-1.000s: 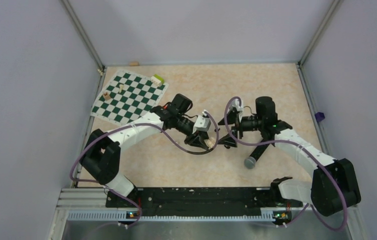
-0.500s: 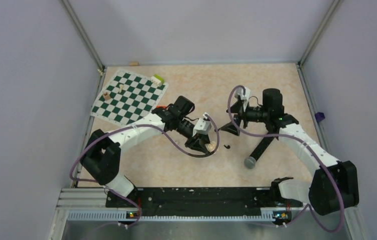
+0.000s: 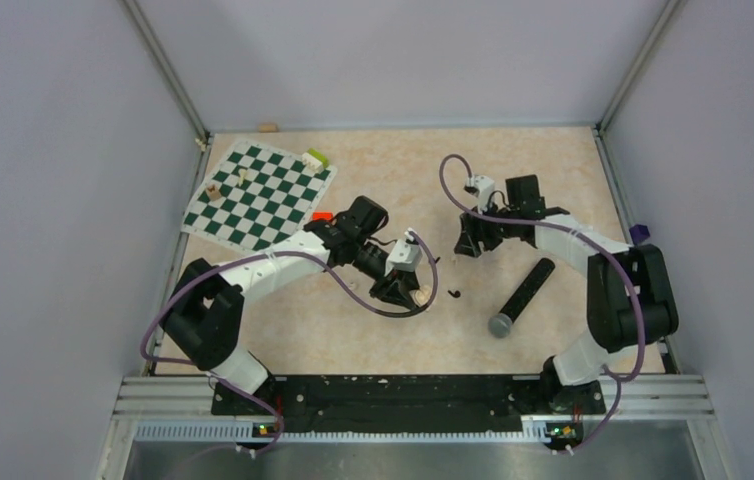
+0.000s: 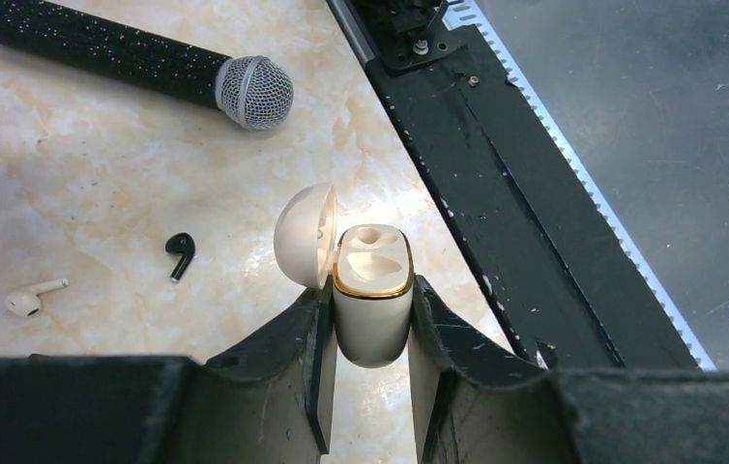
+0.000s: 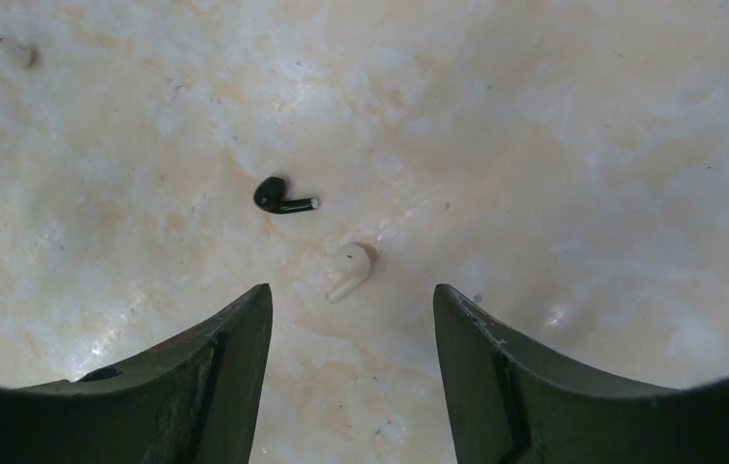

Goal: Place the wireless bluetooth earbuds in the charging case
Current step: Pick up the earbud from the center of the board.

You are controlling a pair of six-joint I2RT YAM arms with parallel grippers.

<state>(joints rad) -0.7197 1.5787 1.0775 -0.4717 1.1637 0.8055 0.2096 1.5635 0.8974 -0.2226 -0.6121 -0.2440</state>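
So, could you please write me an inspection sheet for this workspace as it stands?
Surface: marbled beige table, no spills seen.
Job's things: cream-white charging case, lid open, slots look empty; black earbud and white earbud loose on the table.
Clutter: microphone, chessboard with small pieces, orange-red block.
Grippers: left gripper shut on the case; right gripper open, over the earbuds.
Cables: purple cables loop along both arms.
Surroundings: plain walls, metal frame rails, small purple object at the right edge.

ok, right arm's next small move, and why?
Probably lower the right gripper onto the cream earbud: it lies on the table just ahead of the open jaws, the black earbud farther off. The left gripper holds the charging case open, sockets empty.
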